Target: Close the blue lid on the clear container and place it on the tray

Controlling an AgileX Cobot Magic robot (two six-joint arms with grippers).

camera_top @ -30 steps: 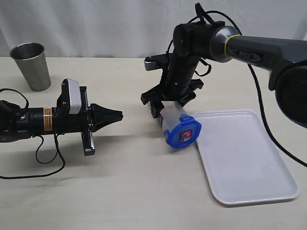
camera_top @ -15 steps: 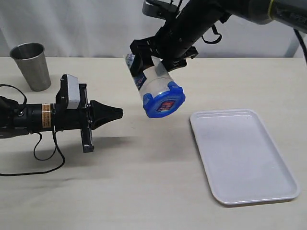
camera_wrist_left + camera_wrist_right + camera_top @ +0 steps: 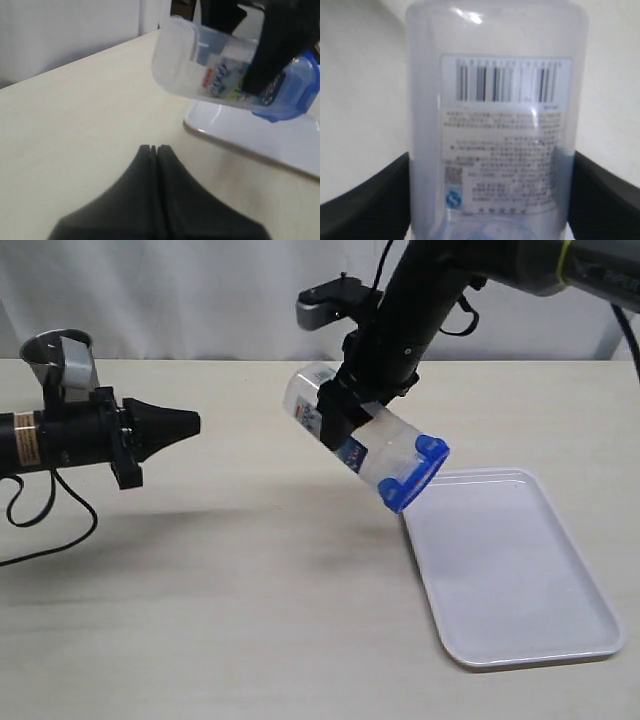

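Note:
The clear container [image 3: 345, 435] hangs tilted in the air with the blue lid [image 3: 413, 474] on its lower end, pointing down toward the far left corner of the white tray [image 3: 520, 580]. My right gripper [image 3: 352, 418] is shut on the container's middle; in the right wrist view its black fingers [image 3: 375, 200] flank the clear container [image 3: 495, 125] with barcode and label. My left gripper [image 3: 190, 422] is shut on nothing, hovering at the left, well apart. The left wrist view shows the clear container [image 3: 200, 70], blue lid [image 3: 295, 95] and tray [image 3: 250, 135] beyond my left gripper [image 3: 154, 148].
A steel cup [image 3: 60, 355] stands at the far left back, partly behind my left arm. A cable [image 3: 40, 515] trails over the table under the left arm. A white backdrop closes off the table's far edge.
The right gripper has swung the container so its lidded end now points down and right, toward the tray. The left gripper has drawn back to the left.

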